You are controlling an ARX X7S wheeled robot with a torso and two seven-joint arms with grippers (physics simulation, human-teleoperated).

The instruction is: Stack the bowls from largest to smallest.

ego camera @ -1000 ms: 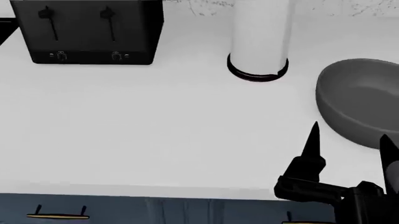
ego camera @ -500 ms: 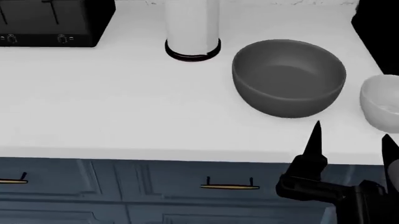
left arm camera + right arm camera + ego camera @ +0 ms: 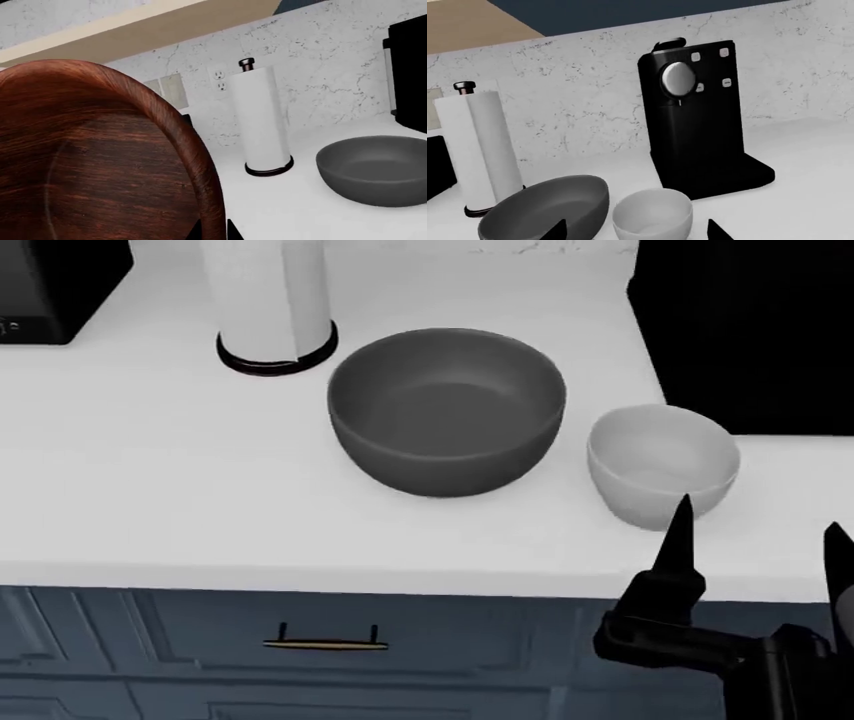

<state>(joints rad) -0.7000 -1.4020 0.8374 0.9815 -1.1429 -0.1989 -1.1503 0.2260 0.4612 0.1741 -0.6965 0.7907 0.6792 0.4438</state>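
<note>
The large dark grey bowl [image 3: 447, 410] stands upright on the white counter and also shows in the left wrist view [image 3: 377, 170] and the right wrist view [image 3: 547, 205]. The smaller white bowl [image 3: 663, 465] stands just right of it, apart from it. My right gripper [image 3: 758, 518] is open and empty at the counter's front edge, just in front of the white bowl [image 3: 652, 212], its jaws wide either side of it in the right wrist view [image 3: 637, 227]. My left gripper [image 3: 213, 231] is shut on the rim of the reddish-brown wood-grain bowl [image 3: 100, 165]; it is out of the head view.
A tall white paper towel roll with a black base ring [image 3: 274, 300] stands behind the grey bowl to the left. A black coffee machine [image 3: 747, 330] stands behind the white bowl. A black toaster [image 3: 54, 290] is at far left. Blue drawers [image 3: 327, 660] lie below the counter edge.
The head view has swung right: the toaster and towel roll slid left, the grey bowl moved to the middle, and the white bowl came fully into view and the coffee machine partly. The right gripper keeps its pose.
</note>
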